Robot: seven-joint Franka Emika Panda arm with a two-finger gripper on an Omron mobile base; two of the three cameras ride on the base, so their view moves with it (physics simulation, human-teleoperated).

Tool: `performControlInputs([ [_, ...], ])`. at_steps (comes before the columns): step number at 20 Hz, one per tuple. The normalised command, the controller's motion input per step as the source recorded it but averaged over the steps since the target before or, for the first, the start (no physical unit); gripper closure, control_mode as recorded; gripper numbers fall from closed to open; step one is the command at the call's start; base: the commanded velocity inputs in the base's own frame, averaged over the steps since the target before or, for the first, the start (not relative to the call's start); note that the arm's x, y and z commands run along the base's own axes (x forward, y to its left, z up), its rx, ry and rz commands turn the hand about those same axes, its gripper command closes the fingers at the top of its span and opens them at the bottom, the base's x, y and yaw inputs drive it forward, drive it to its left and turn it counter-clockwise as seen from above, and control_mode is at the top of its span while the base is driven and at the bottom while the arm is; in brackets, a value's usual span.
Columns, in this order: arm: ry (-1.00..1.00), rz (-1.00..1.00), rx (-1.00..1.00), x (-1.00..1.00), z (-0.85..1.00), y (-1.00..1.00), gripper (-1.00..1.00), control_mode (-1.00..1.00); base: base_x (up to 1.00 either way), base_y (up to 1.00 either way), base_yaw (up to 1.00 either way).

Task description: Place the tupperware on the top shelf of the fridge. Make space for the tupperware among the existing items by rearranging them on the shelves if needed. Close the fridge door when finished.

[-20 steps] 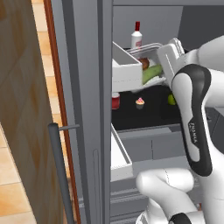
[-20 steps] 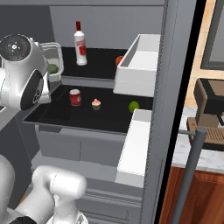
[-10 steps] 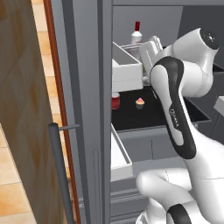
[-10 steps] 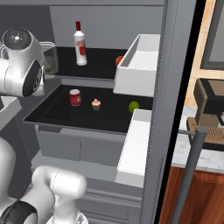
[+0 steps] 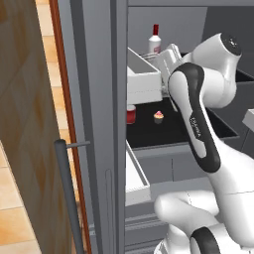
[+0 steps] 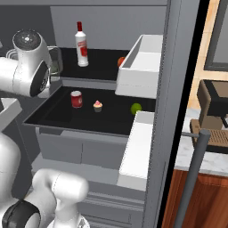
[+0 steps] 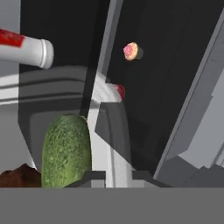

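- I count 1 tupperware (image 7: 65,148), translucent, w/ a green lump and a bit of brown food inside; it sits right at the bottom of the hand view, its rim running between the finger tips.
- Gripper (image 7: 118,175) is clamped shut on the tupperware rim, as far as I can see from the hand cam.
- In the right base view the tupperware (image 6: 55,62) shows as a clear container beside the arm's white elbow, at the left edge of the top shelf (image 6: 100,62), about level w/ it.
- Fridge (image 6: 178,89) door stands open; 2 black shelves, top one and lower shelf (image 6: 89,118).
- Top shelf holds 1 white bottle (image 6: 81,45) w/ red cap, upright, and 1 red fruit (image 6: 120,61) partly behind the white door bin (image 6: 142,71).
- Lower shelf: 1 red can (image 6: 76,99), 1 cupcake (image 6: 97,106) just beside it, 1 green fruit (image 6: 136,108) further right near the bin. So 5 small items total.
- Left base view: bottle (image 5: 155,40), can (image 5: 131,114) and cupcake (image 5: 158,116) visible past the arm; 1 dark bar handle (image 5: 67,193) in the foreground.
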Motion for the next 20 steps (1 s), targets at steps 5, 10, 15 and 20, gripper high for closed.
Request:
performControlInputs([
  [5,0.10,0.00,-0.01,0.09,0.03,0.39,1.00,-1.00,0.00,0.00,0.00],
  [10,0.04,-0.01,0.00,0.53,0.08,0.23,1.00,-1.00,0.00,0.00,0.00],
  [15,0.00,-0.05,0.00,0.57,0.11,0.00,1.00,-1.00,0.00,0.00,0.00],
  [20,0.00,-0.05,-0.01,0.66,0.02,0.26,1.00,-1.00,0.00,0.00,0.00],
])
